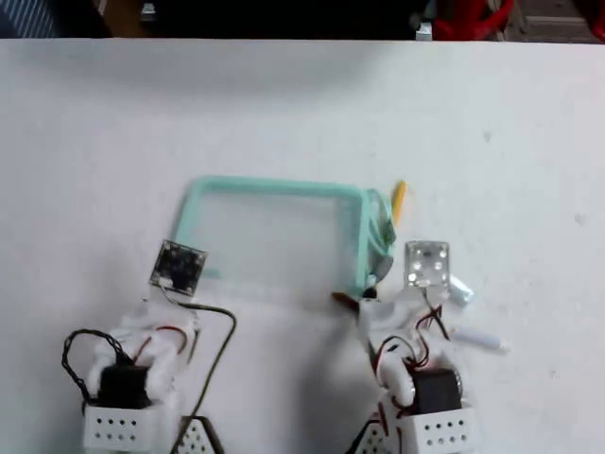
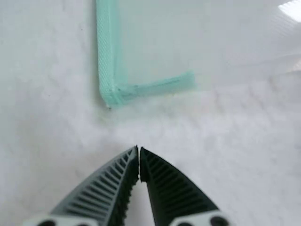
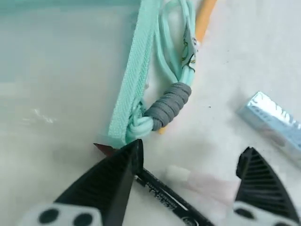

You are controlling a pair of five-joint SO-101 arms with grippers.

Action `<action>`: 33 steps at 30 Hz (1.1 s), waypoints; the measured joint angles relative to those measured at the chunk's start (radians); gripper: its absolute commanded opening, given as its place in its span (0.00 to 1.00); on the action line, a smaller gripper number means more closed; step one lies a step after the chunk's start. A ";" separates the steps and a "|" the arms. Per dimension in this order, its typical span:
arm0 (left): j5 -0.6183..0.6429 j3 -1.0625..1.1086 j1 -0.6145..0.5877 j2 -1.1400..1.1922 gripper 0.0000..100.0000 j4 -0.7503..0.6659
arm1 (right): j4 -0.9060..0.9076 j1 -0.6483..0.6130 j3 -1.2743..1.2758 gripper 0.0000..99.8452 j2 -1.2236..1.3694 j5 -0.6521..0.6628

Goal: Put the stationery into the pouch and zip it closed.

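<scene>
**Both arms low at the pouch's near edge, stationery still outside**

You are working on a white table (image 1: 95,142) with a dark strip of room past its far edge.

Nearest you, the left gripper (image 2: 139,150) hangs over bare table with its jaws pressed together and nothing between them. Just beyond its tips lies a near corner of the pouch (image 2: 113,89), a clear sleeve bordered in mint-green tape.

Your right gripper (image 3: 192,149) sits at the pouch's other near corner with its jaws spread wide and holding nothing. A black pen (image 3: 164,193) lies slantwise on the table beneath it, passing under the tip of one jaw. Beside the pen, in the gap between the jaws, rests a pale translucent piece (image 3: 202,181). What it is cannot be made out.

Just past the jaw tips, the pouch's green edge ends in a knot. A grey ribbed pull (image 3: 169,106) hangs there on a green cord loop (image 3: 176,47). Out to the side lies a silver-blue wrapped bar (image 3: 273,120), apart from the pouch. From above, a white stick (image 1: 477,338) lies on the table beside the right arm.

The pouch lies flat near the middle of the table, long side toward you, and looks empty through its clear face. Farther off, an orange pencil (image 3: 207,14) lies along the pouch's cord end, outside it.
</scene>
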 measured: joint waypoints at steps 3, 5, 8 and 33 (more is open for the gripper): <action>0.000 0.000 0.000 0.000 0.03 0.000 | 0.000 0.034 0.000 0.32 0.000 0.127; 0.000 0.000 0.000 0.000 0.03 0.000 | 0.000 0.049 0.000 0.32 0.000 0.161; 0.000 0.000 0.000 0.000 0.03 0.000 | 0.000 0.055 0.000 0.32 0.000 0.173; 0.000 0.000 0.000 0.000 0.03 0.000 | 0.008 0.055 0.000 0.32 0.000 0.180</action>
